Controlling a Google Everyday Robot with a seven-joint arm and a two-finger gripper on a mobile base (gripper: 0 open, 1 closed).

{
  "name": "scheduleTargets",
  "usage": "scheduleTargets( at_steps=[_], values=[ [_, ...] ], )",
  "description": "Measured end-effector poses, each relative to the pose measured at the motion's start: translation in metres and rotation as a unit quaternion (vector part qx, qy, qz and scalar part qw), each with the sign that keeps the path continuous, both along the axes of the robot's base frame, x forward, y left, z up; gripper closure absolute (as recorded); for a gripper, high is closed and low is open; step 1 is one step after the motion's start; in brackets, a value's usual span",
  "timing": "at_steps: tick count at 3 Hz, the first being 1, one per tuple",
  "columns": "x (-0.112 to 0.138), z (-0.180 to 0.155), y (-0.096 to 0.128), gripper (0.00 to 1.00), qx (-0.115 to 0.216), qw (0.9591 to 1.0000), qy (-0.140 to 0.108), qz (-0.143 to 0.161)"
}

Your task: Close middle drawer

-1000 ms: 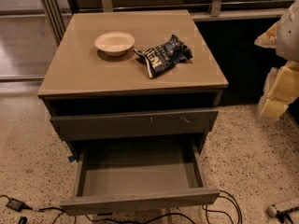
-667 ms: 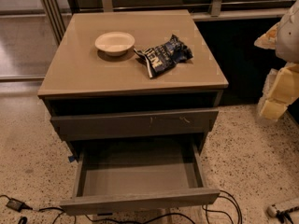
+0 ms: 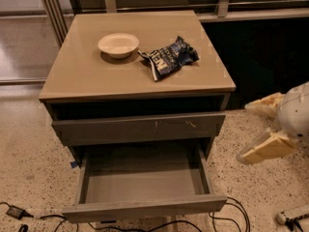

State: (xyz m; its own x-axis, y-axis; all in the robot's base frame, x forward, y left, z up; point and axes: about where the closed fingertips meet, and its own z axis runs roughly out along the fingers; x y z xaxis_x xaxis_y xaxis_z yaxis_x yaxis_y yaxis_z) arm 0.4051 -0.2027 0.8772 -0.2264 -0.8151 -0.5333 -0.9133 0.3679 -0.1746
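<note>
The desk (image 3: 82,76) stands mid-view, and its middle drawer (image 3: 145,208) is pulled well out, its long front running side to side. The gripper (image 3: 242,132) hangs beside the desk's right side, spread wide and empty. The drawer front lies lower and toward the view's left of it.

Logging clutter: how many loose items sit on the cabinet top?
2: a white bowl near the back, a dark snack bag right of it; none look hidden. The gripper hangs open right of the cabinet, off the middle drawer.
</note>
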Motion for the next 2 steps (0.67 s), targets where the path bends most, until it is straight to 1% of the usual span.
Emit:
scheduleTargets(
  at_steps=[1,2],
  values=[
    [-0.017,-0.072,0.019,0.49,0.089,0.9955,0.028,-0.013],
    [-0.027,-0.134,0.033,0.72,0.147,0.9867,0.069,-0.007]
  ],
)
